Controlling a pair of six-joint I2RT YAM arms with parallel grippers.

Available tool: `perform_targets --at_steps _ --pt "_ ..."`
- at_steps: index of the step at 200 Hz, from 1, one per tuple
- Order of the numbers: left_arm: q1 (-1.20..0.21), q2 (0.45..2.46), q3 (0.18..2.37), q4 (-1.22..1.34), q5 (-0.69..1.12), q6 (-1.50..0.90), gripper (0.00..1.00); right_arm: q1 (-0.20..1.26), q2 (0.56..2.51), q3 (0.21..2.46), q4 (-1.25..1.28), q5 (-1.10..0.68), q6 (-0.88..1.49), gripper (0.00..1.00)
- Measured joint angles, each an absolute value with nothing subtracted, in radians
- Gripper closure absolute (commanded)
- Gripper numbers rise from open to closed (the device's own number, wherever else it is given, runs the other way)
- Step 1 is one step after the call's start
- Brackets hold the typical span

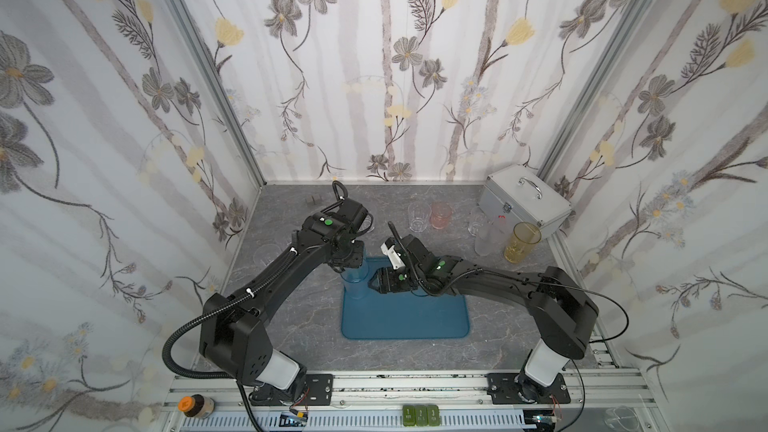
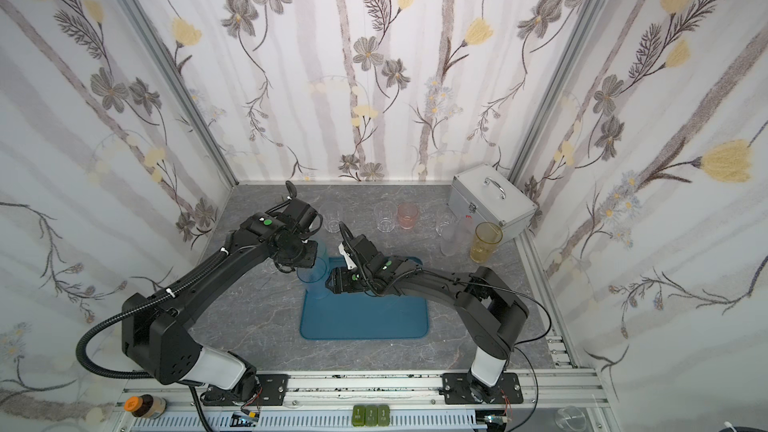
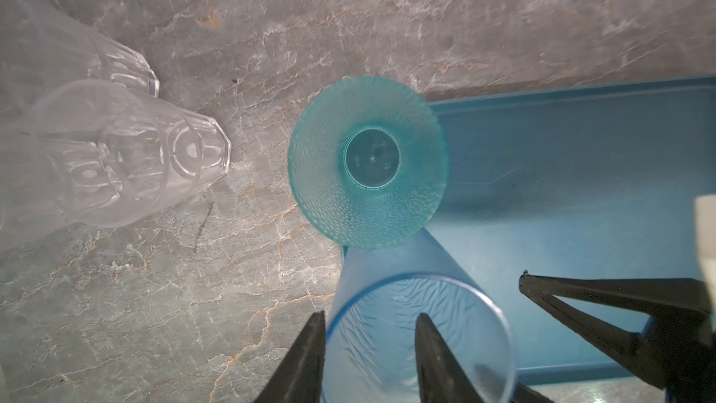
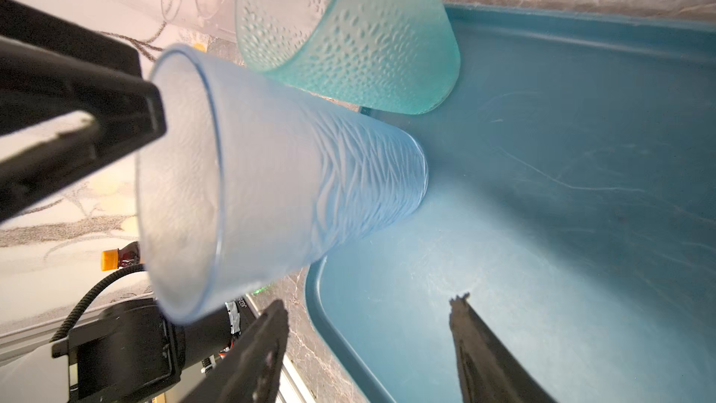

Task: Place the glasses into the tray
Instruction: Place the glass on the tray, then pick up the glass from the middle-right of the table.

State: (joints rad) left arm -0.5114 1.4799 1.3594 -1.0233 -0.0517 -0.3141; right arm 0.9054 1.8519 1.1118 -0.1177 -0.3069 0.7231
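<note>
Finishing the drop of the light blue glass [image 3: 387,265], I think, I am holding my left gripper [image 3: 371,315] partly open and squeezing nothing, one finger inside the rim and one outside, with the glass standing right under it in the tray [image 3: 561,149] corner. My right gripper [image 4: 371,300] is hanging open and empty just beside that glass. Next I am planning to lift the left one straight up, so nothing tips.
</note>
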Motion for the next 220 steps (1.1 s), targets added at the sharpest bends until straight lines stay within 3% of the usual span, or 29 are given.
perform_targets --at_steps 67,138,155,167,179,220 --pt "-0.471 1.482 1.453 -1.013 -0.051 -0.294 0.53 0.756 1.630 1.080 -0.248 -0.227 0.680 0.32" --pt "-0.556 1.533 1.520 -0.754 -0.141 -0.324 0.50 0.295 1.337 1.082 -0.556 0.091 0.579 0.32" --pt "-0.596 1.508 1.474 -0.650 -0.167 -0.318 0.43 0.170 1.283 1.063 -0.594 0.187 0.574 0.32" --pt "-0.607 1.464 1.403 -0.558 -0.174 -0.314 0.23 0.083 1.244 1.037 -0.607 0.218 0.574 0.32" --pt "-0.608 1.414 1.327 -0.472 -0.180 -0.313 0.14 0.008 1.220 1.014 -0.609 0.250 0.575 0.32" --pt "-0.611 1.293 1.110 -0.211 -0.184 -0.257 0.08 -0.137 1.269 0.991 -0.531 0.218 0.603 0.33"
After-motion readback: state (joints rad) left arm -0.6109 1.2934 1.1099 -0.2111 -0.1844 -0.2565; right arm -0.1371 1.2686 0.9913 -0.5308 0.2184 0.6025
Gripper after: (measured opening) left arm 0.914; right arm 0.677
